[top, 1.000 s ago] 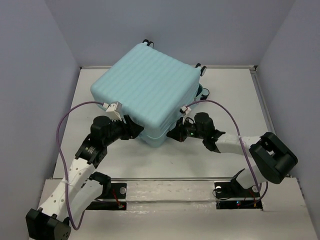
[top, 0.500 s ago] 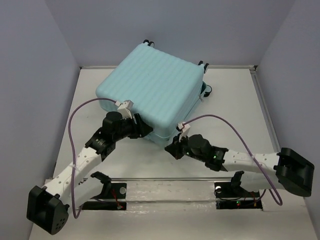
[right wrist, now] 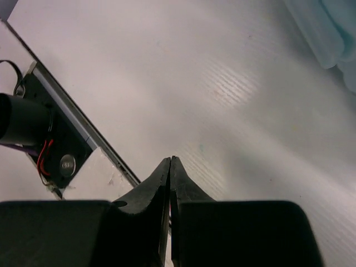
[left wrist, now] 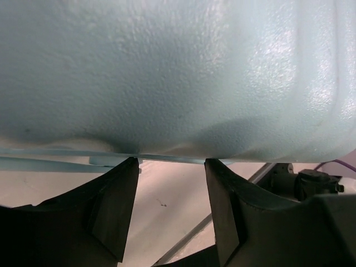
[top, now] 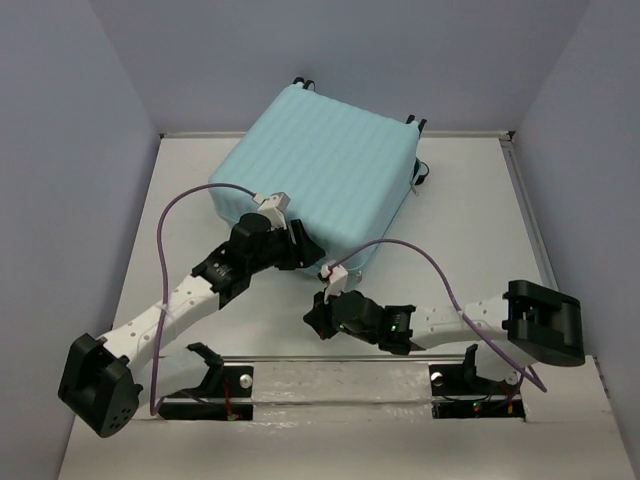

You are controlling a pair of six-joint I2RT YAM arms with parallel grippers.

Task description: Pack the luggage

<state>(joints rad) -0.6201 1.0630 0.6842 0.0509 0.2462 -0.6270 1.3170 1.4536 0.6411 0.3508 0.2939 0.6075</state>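
Note:
The luggage, a large pale mint-blue ribbed suitcase, lies closed and flat at the back middle of the table, turned at an angle, black wheels showing at its far edge. My left gripper is open and pressed against its near side; in the left wrist view both fingertips touch the shell's lower edge, nothing between them. My right gripper is shut and empty, low over the table in front of the luggage, pointing left; its corner shows in the right wrist view.
Grey walls close in the white table on the left, back and right. A metal rail and the arm bases run along the near edge. Purple cables loop from both wrists.
The luggage has slid and turned toward the back right under my left gripper's push. My right gripper has left the luggage's near side and swung left and nearer, down over the table.

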